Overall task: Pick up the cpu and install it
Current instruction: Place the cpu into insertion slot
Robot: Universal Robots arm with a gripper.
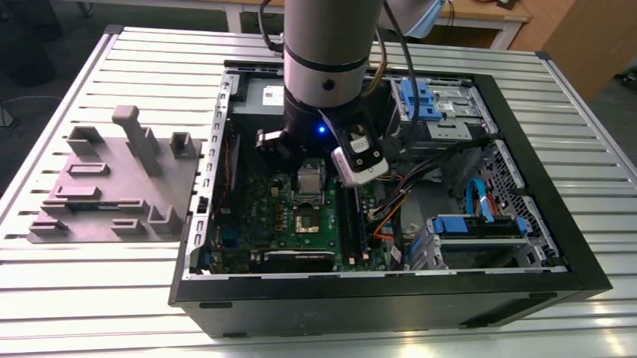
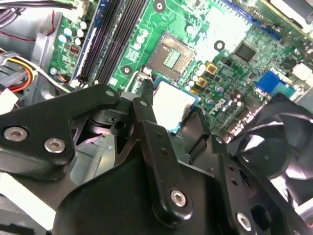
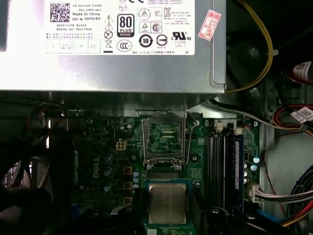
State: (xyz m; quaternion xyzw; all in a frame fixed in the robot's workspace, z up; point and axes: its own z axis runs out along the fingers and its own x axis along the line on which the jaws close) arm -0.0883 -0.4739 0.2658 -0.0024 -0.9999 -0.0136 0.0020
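In both wrist views the cpu [image 2: 172, 104] [image 3: 167, 203], a flat silver square with a thin pale rim, sits between my black fingers [image 2: 143, 110]. My gripper [image 2: 171, 111] [image 3: 167, 216] is shut on it and holds it in the air above the green motherboard [image 3: 112, 161]. Just beyond the chip lies the socket [image 2: 171, 56] [image 3: 165, 139], open, with its metal frame around it. The exterior view has the arm reaching down into the open computer case, with the cpu [image 1: 310, 179] at the gripper [image 1: 310, 176] and the socket [image 1: 306, 221] below it.
A big grey box with a white label [image 3: 112, 44] stands close behind the socket. Memory slots [image 3: 222, 161] and cable bundles [image 3: 288, 196] run beside it. A black fan [image 2: 279, 142] is near the fingers. Outside the case wall [image 1: 204, 194], a grey fixture block [image 1: 110, 186] rests on the slatted table.
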